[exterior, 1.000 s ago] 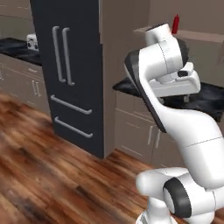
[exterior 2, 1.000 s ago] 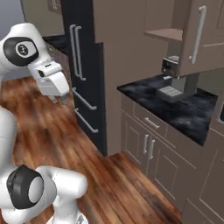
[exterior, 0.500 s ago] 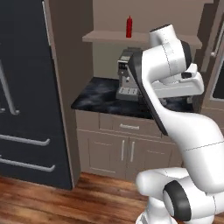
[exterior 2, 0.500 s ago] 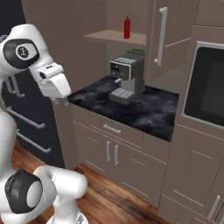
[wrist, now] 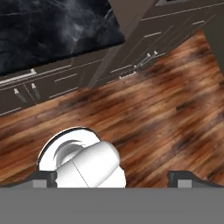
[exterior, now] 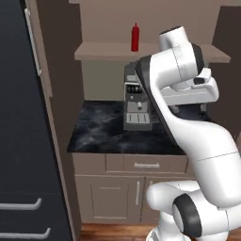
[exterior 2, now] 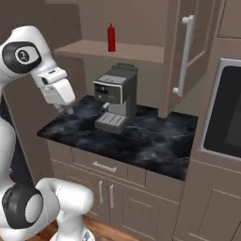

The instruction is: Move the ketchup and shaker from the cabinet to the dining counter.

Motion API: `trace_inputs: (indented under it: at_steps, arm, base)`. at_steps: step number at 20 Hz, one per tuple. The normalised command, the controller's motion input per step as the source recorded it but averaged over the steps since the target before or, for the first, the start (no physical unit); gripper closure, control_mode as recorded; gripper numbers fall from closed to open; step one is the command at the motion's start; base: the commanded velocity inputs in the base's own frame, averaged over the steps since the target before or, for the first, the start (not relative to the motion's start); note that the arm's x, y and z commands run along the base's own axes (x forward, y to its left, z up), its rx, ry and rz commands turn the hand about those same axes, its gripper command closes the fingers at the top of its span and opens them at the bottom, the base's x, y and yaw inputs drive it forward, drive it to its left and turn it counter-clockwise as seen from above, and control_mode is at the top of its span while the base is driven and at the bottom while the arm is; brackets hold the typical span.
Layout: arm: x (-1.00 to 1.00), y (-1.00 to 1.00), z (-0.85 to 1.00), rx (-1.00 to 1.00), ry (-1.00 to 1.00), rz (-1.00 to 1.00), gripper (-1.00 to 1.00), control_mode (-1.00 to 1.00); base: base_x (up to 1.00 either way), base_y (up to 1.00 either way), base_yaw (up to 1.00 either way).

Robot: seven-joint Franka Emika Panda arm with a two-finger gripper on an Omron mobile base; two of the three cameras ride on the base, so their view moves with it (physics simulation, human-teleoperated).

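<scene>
The ketchup (exterior: 135,37) (exterior 2: 111,37), a slender red bottle, stands upright on the brown open shelf of the cabinet (exterior: 103,51) (exterior 2: 136,51). The cabinet door (exterior 2: 200,52) with its silver bar handle is swung open on the right. My gripper (exterior 2: 67,110) hangs well below and to the left of the shelf, in front of the worktop's left end, pointing down. It is open and holds nothing; in the hand view its fingertips (wrist: 43,176) stand wide apart over the wooden floor. The shaker and the dining counter are out of view.
A grey coffee machine (exterior: 137,101) (exterior 2: 116,96) stands on the short black marble worktop (exterior 2: 155,136) under the shelf. A dark fridge (exterior: 23,141) rises at the left and a built-in oven (exterior 2: 226,113) at the right. Beige drawer units (exterior: 136,165) sit below.
The base has driven and turned, so the whole scene has shifted: the fridge slid off left, and the worktop and cabinet shelf now sit ahead and closer. The gripper stays open.
</scene>
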Motion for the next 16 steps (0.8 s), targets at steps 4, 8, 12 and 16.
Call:
trace_inputs:
  at_steps: [4, 8, 12, 16]
  arm:
    - [0.00, 0.00, 0.00, 0.00, 0.00, 0.00, -1.00, 1.00]
    - [0.00, 0.00, 0.00, 0.00, 0.00, 0.00, -1.00, 1.00]
    - [0.06, 0.02, 0.06, 0.01, -0.01, 0.00, -1.00, -1.00]
    - [-0.41, 0.07, 0.34, 0.04, -0.32, 0.11, -1.00, -1.00]
  base:
    - [1.00, 0.00, -0.25]
    - [0.88, 0.08, -0.06]
    - [0.47, 0.14, 0.00]
    - [0.00, 0.00, 0.00]
